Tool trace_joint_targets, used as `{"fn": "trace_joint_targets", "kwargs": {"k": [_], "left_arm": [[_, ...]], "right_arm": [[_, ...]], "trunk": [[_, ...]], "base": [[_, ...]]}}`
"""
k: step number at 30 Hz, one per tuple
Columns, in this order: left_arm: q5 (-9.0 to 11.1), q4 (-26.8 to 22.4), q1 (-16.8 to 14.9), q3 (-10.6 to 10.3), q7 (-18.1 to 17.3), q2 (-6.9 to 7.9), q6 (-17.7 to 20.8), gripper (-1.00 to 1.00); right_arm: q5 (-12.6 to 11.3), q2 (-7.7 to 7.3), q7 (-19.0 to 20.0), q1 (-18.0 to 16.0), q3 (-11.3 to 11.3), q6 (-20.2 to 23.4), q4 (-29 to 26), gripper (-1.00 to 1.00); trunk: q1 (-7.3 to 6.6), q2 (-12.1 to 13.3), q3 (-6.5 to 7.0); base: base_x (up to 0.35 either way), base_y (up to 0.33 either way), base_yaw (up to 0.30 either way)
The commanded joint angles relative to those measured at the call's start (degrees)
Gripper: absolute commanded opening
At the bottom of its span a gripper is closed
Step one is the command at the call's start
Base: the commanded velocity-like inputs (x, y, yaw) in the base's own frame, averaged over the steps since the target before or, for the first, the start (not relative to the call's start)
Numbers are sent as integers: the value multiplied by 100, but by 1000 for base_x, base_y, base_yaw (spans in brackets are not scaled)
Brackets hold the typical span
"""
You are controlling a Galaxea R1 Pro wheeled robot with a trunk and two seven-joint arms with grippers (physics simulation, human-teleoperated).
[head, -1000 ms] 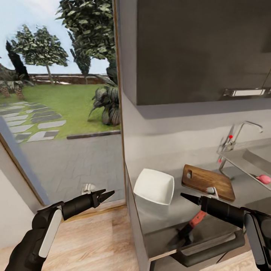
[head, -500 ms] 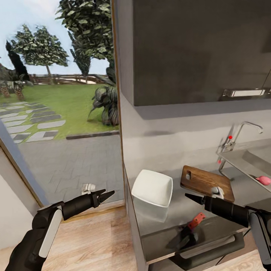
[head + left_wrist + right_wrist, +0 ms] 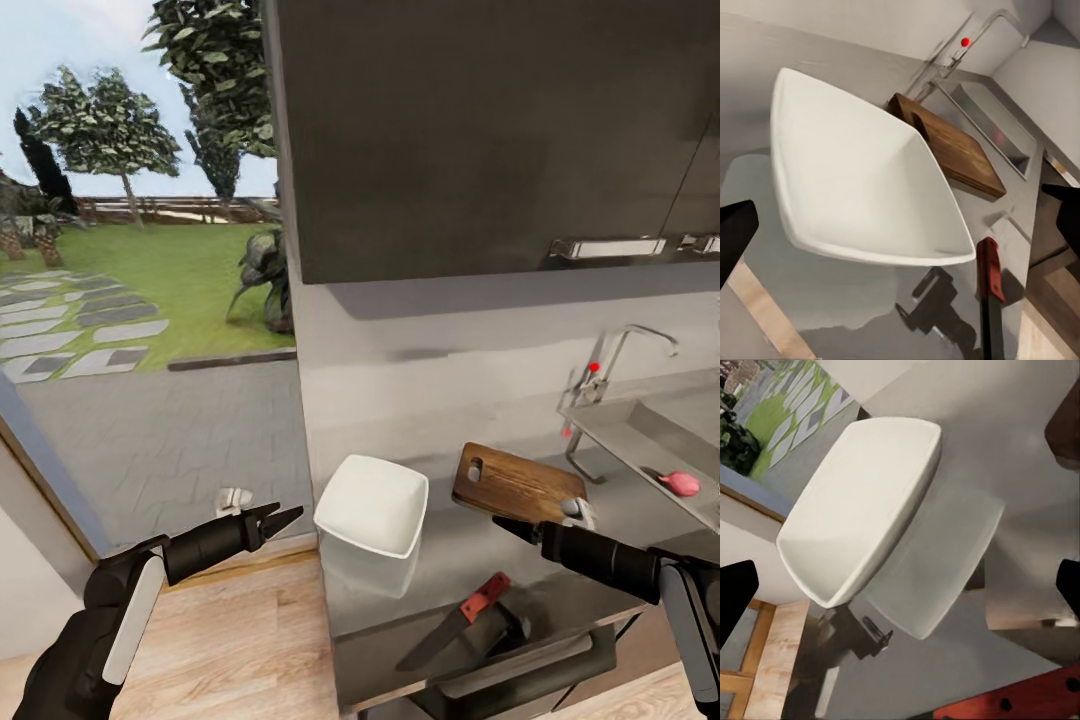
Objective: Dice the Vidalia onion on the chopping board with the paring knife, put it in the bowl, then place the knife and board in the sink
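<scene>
— Grey countertop first: where's the Vidalia onion?
— Far right, in the sink, beyond the chopping board. Paring knife lies diagonally at the front edge.
— Which arm?
— Right gripper, jaws spread, empty, is nearer; left gripper, also spread, hangs off the counter's left end.

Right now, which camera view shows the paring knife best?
The head view: the whole paring knife lies on the countertop, red handle and dark blade both visible. The left wrist view catches its handle and some blade at the frame edge; the right wrist view shows a strip of handle.
</scene>
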Motion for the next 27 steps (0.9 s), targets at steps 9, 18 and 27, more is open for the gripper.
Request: {"fn": "trace_joint_targets", "kwargs": {"k": [9,18,27], "left_arm": [[-11,1,-5,10,4,8,304,100],[-133,61,-18,2,679,36,918,100],[-146,83,-852,6,1156,215,1720,100]], "right_arm": [[8,-38,-1,-8,-4,25,-5,100],[4,-60,-3,-12,-17,25,-22,100],[-2,-64,-13,-12,-32,25,-26,100]], "trunk": [[3,-11,-11],[3,-11,-11],[3,-11,-11]], "base": [[14,-34,0],[0,0,0],[0,0,0]]}}
